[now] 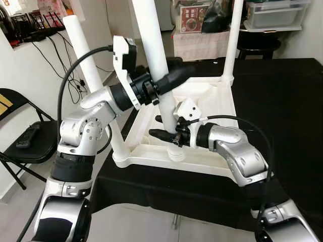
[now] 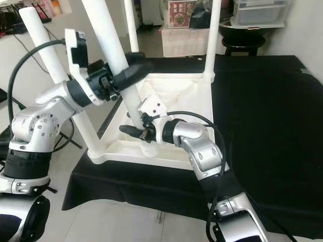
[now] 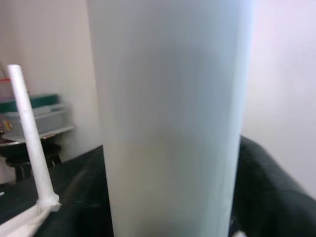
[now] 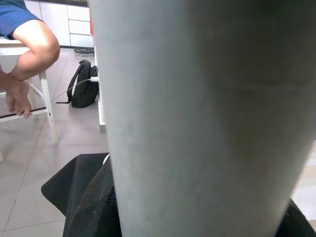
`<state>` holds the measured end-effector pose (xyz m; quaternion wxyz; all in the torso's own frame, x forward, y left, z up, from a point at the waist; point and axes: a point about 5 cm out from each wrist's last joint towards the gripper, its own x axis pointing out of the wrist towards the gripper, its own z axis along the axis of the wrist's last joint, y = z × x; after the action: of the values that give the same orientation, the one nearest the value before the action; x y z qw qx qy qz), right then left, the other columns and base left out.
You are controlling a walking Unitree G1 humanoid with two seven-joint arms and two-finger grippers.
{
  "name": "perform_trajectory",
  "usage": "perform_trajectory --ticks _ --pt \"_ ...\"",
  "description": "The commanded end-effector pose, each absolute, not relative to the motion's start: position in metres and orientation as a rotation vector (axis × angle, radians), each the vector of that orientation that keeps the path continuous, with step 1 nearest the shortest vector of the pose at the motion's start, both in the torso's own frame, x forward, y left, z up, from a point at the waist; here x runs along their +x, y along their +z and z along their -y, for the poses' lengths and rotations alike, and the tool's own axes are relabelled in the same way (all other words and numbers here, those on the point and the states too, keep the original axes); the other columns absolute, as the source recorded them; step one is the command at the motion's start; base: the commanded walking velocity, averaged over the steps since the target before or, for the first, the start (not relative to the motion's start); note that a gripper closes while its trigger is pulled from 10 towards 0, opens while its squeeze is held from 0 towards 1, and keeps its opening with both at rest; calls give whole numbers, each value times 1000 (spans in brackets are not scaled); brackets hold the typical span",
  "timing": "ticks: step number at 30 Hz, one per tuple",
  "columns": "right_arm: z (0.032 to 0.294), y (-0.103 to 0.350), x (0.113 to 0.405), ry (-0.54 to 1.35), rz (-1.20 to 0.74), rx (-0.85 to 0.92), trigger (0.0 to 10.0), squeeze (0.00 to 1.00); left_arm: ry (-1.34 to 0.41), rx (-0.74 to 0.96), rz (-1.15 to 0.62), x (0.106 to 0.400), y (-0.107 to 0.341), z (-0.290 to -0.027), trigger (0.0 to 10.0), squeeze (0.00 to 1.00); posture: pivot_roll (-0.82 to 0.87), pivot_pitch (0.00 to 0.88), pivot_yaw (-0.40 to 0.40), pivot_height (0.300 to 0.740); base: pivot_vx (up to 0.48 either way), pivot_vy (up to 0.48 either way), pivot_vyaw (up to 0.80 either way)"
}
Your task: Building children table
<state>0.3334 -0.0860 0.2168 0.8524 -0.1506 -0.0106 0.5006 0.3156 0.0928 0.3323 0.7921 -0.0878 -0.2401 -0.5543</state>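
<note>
Children's table (image 1: pixel 212 93): you have one white plastic tabletop lying upside down on the black-covered counter (image 1: pixel 282 111), its ribbed underside facing up
Legs counted: four white tubes in your eye views; three stand in corner sockets, the fourth is the one you are gripping
Standing legs: one at the near left corner (image 1: pixel 93 85), one at the far right corner (image 1: pixel 233 40), one at the far left (image 2: pixel 131 25)
Held leg (image 1: pixel 154 55): it leans over the near edge of the frame, its lower end ribbed at the tip and between your right fingers
Left tool (image 1: pixel 174 75): your two black fingers are clamped around the held leg, about midway up the part you can see
Right tool (image 1: pixel 164 126): your fingers sit either side of the leg's lower end, closed onto it just above the ribbed tip
Left wrist view: the white tube (image 3: pixel 168 118) up close, with one upright leg (image 3: pixel 29 133) behind it
Right wrist view: the same tube (image 4: pixel 202 118) close up; beyond it a tiled floor, one black bag (image 4: pixel 84 89) and a seated person's bare leg (image 4: pixel 29 54)
Surroundings: one black folding chair (image 1: pixel 30 141) at your left, one red box (image 1: pixel 192 17) and one clear storage bin (image 1: pixel 275 14) behind the counter
</note>
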Motion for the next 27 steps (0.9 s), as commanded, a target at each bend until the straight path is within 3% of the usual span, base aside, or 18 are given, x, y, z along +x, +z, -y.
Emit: perform_trajectory --ticks 1,5,12,20,21,27 --pt "75 215 332 1089 18 -333 0 0 -1194 -191 589 310 345 -94 10000 1000 -171 0 102 740 0 0 0" --pt "99 226 348 951 52 -301 0 0 -1038 -168 657 307 355 -128 10000 1000 -162 0 101 740 0 0 0" --pt "132 250 369 714 136 -251 0 0 -797 -119 744 309 371 -160 10000 1000 -152 0 98 740 0 0 0" --pt "171 269 384 434 199 -176 0 0 -624 -51 738 314 365 -168 10000 1000 -153 1 95 740 0 0 0" --pt "175 271 385 404 209 -171 0 0 -574 -33 729 316 361 -170 10000 0 -153 1 95 740 0 0 0" --pt "184 269 385 345 225 -131 0 0 -414 -47 619 325 327 -174 10000 0 -158 5 93 740 0 0 0"
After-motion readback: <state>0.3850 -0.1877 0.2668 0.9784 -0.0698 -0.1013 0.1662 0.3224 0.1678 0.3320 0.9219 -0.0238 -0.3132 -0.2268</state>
